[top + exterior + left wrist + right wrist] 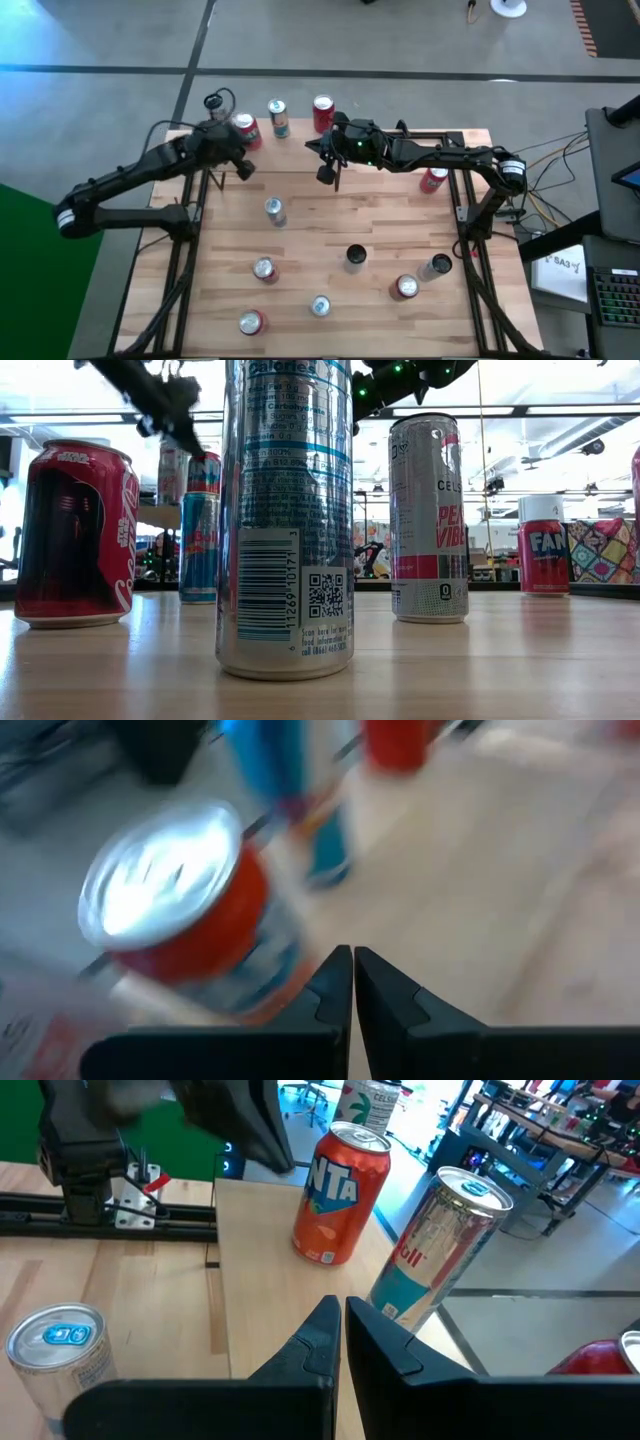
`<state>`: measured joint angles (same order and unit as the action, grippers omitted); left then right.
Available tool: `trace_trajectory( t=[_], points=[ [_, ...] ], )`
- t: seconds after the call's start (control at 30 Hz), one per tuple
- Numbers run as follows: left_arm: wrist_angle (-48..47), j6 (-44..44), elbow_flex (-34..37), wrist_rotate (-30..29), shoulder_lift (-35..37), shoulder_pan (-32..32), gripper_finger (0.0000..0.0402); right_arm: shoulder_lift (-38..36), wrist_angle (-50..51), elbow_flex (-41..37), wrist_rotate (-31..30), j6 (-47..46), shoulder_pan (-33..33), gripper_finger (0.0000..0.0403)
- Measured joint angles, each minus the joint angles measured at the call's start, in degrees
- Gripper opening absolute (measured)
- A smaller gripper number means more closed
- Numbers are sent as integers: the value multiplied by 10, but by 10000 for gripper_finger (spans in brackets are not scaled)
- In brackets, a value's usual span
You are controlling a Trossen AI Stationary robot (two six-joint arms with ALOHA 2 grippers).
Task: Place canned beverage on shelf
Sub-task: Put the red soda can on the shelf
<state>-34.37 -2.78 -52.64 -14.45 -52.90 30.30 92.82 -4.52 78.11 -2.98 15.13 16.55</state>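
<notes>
Cans of drink stand in two lots: four on the shelf [262,1295], the rest scattered over the wooden table [300,235]. The shelf sits at the table's far edge, between the two arms. On it, seen from above, are an orange can toward the left arm with a pale can beyond it, a slim teal-and-silver can [278,117] in the middle and a red can nearest the right arm, all upright.

Neither pincer holds a can. The left gripper [352,970] is clenched on nothing, fingers pressed together, and hangs just beside the orange can toward the shelf's left end. The right gripper [338,1320] is likewise shut and empty. It hovers over the shelf's right part, close to the red can and the slim can, touching neither.

Out on the table a silver can [274,210] stands nearest the shelf. Further toward the near edge are two red-topped cans [264,269] [251,322], a silver-blue one [320,306], a dark one [355,257], and a red [406,287] and a dark can [437,266] side by side — all apart from one another. One more red can [432,180] shows beneath the right arm.
</notes>
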Motion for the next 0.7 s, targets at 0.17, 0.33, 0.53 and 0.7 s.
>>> trace_trajectory(
  t=[0.17,0.33,0.53,0.7],
  points=[
    [2,-19,-62,36,4,2,0,0,-1,0,0,5,0,12],
    [-2,-52,-112,-14,-21,18,0,1,-2,0,0,5,0,12],
    [-60,-91,-164,-15,-76,54,0,1,-2,0,0,-1,0,12],
    [-122,-113,-220,-1,-122,68,0,1,-1,0,0,-1,0,12]
  ],
)
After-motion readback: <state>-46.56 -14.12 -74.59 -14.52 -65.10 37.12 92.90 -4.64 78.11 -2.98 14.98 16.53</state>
